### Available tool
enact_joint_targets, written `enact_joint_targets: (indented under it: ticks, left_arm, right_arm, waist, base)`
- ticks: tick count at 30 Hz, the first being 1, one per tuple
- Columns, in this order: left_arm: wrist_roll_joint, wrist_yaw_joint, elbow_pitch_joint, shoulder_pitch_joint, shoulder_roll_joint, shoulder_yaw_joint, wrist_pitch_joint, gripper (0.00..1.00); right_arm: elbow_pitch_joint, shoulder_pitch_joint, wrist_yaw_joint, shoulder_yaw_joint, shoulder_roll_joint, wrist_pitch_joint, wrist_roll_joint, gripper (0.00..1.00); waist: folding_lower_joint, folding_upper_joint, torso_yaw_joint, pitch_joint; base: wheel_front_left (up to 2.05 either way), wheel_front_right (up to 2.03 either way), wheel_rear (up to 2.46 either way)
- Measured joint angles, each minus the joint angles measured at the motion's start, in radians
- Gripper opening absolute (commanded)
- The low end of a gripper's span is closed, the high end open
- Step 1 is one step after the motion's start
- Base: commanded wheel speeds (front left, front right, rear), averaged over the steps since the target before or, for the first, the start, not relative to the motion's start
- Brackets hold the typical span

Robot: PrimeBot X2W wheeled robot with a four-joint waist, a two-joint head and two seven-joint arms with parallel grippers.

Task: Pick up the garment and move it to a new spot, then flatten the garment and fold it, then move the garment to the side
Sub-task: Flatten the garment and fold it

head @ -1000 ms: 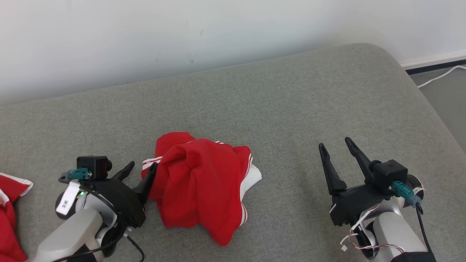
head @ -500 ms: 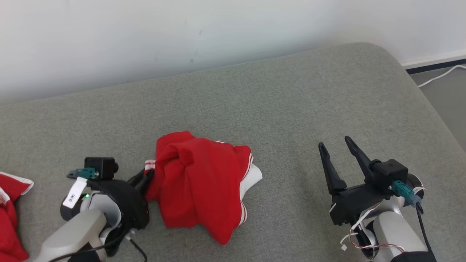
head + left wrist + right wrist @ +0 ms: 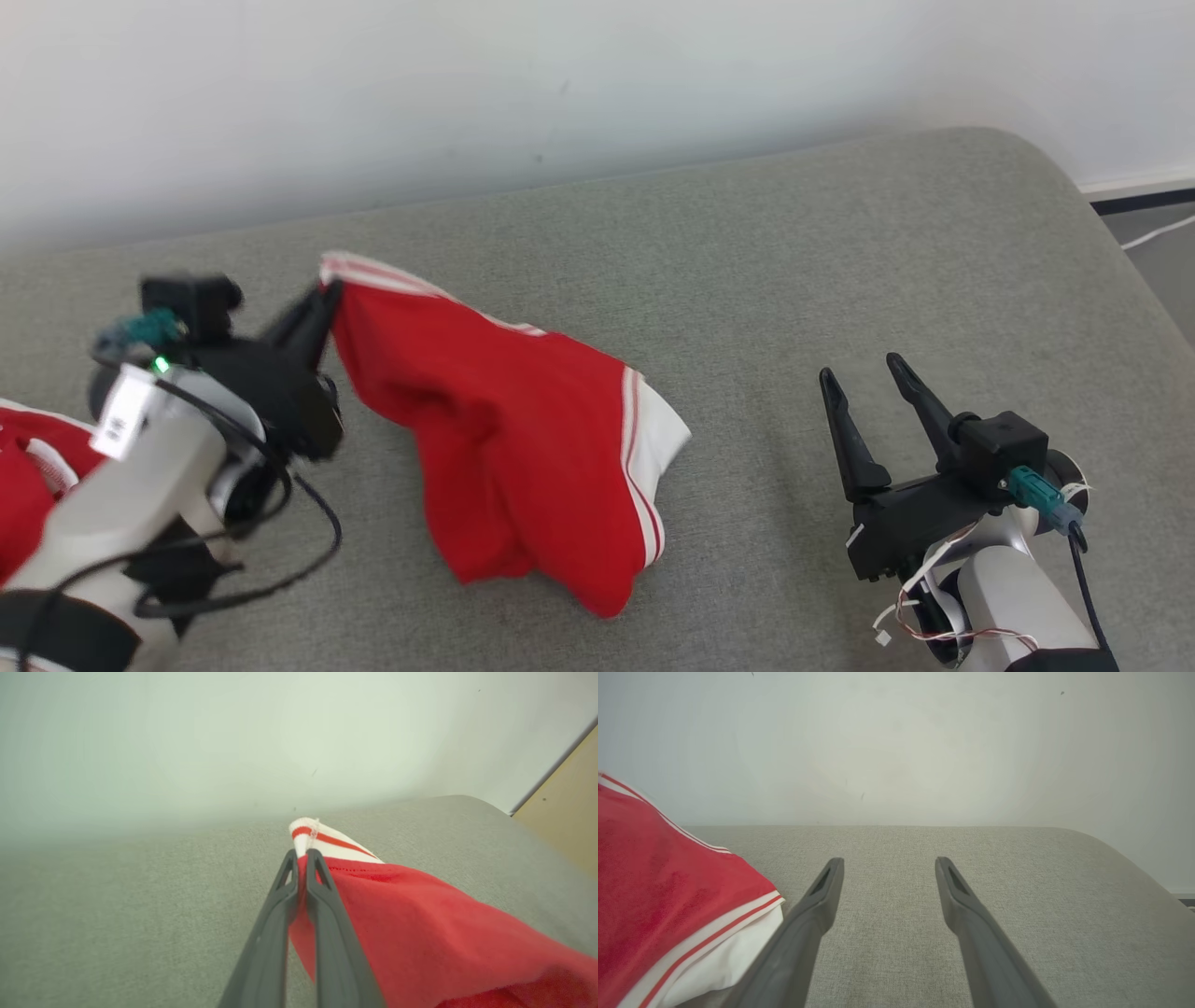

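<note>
The garment point(image 3: 509, 420) is red with white and red striped trim. My left gripper point(image 3: 322, 299) is shut on its striped edge and holds that edge lifted, while the rest drapes down to the right onto the grey cushion point(image 3: 747, 280). In the left wrist view the two fingers of my left gripper point(image 3: 301, 856) pinch the garment point(image 3: 420, 933) at its white band. My right gripper point(image 3: 864, 369) is held open above the cushion to the right, well apart from the cloth. In the right wrist view the right gripper point(image 3: 887, 863) holds nothing, with the garment point(image 3: 668, 882) at the left.
Another red and white cloth point(image 3: 33, 467) lies at the far left edge behind my left arm. A white wall point(image 3: 467, 93) backs the cushion. The cushion's rounded right end drops to a floor with a white cable point(image 3: 1158, 231).
My left gripper closed on the garment's striped edge, then rose and pulled up and to the left, stretching the crumpled cloth out. The head camera shifted slightly. The right arm stayed still.
</note>
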Motion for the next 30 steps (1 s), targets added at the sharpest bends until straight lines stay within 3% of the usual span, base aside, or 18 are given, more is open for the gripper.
enact_joint_targets:
  ticks: [11,19,30]
  left_arm:
    - [0.335,0.088,-0.226,0.044,0.105,0.333,0.0,0.0]
    - [0.493,0.152,-0.371,0.109,0.127,0.423,-0.001,0.0]
    - [0.482,0.109,-0.453,0.207,-0.002,0.39,-0.001,0.0]
  right_arm:
    - [-0.002,0.025,0.0,-0.002,0.0,0.0,0.002,1.0]
    - [0.0,0.041,0.0,0.012,0.0,0.0,0.003,1.0]
    - [-0.007,0.048,0.0,0.021,0.0,0.0,0.006,1.0]
  waist:
    - [0.0,-0.0003,0.06,-0.032]
    - [-0.0001,-0.0002,0.103,-0.06]
    - [-0.0001,-0.0003,0.114,-0.056]
  base:
    - [0.0,0.0,0.0]
    - [0.0,0.0,0.0]
    - [0.0,0.0,0.0]
